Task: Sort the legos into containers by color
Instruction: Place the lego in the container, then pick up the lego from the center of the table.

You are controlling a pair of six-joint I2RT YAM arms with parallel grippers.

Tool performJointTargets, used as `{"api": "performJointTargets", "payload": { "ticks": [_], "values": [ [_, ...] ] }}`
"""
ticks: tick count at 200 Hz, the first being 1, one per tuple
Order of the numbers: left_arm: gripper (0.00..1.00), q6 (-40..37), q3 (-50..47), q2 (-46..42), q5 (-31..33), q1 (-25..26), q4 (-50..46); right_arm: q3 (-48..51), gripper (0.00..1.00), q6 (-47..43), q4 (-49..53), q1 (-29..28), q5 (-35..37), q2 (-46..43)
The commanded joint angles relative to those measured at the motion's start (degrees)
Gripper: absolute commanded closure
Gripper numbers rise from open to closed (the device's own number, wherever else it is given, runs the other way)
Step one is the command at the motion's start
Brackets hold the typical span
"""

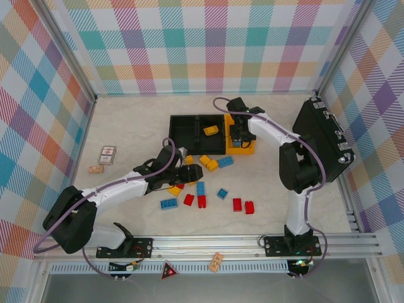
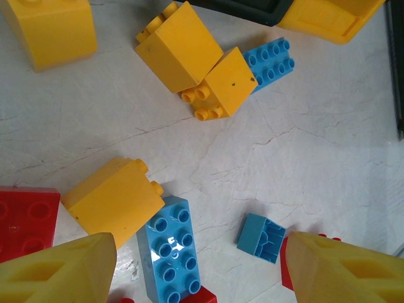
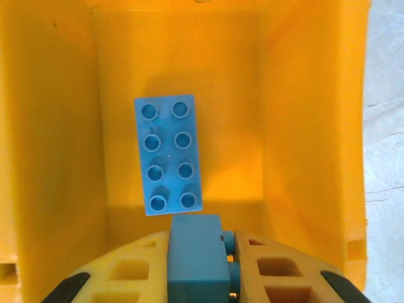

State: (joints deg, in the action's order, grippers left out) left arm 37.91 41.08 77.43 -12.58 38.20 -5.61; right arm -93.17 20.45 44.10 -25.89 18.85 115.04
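Bins [image 1: 184,118] stand side by side behind scattered bricks [image 1: 201,188]; cards [image 1: 108,154] lie left.

The long blue plastic brick [image 2: 169,252] at the bottom middle of the left wrist view looks smooth and shiny, the small blue plastic brick [image 3: 197,259] looks duller, the yellow-orange plastic bin [image 3: 309,126] looks smooth, and the pale table top [image 2: 303,158] looks like matt stone with thin cracks.

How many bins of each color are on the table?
black bins: 2
yellow-orange bin: 1
Total: 3
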Motion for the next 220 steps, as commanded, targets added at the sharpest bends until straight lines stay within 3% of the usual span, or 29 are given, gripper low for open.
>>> {"api": "performJointTargets", "payload": {
  "ticks": [1, 60, 122, 220],
  "values": [
    [0.29, -0.29, 1.19, 0.53, 0.34, 0.72, 0.98, -1.84, 0.77, -1.52, 1.48, 0.1, 3.88, 1.08],
    [0.29, -0.22, 1.43, 0.82, 0.14, 0.74, 0.87, -3.29, 0.58, -1.4, 2.22, 0.12, 4.75, 1.99],
    [0.29, -0.21, 1.28, -0.98, 2.25, 0.74, -1.05, 1.02, 0.57, -0.87, 0.57, -1.44, 1.11, -5.34],
    [0.29, 0.55, 6.78, 4.15, 5.81, 2.22, -9.76, 21.41, 0.5, 3.04, -5.95, -3.47, -9.27, -24.6]
  ]
}}
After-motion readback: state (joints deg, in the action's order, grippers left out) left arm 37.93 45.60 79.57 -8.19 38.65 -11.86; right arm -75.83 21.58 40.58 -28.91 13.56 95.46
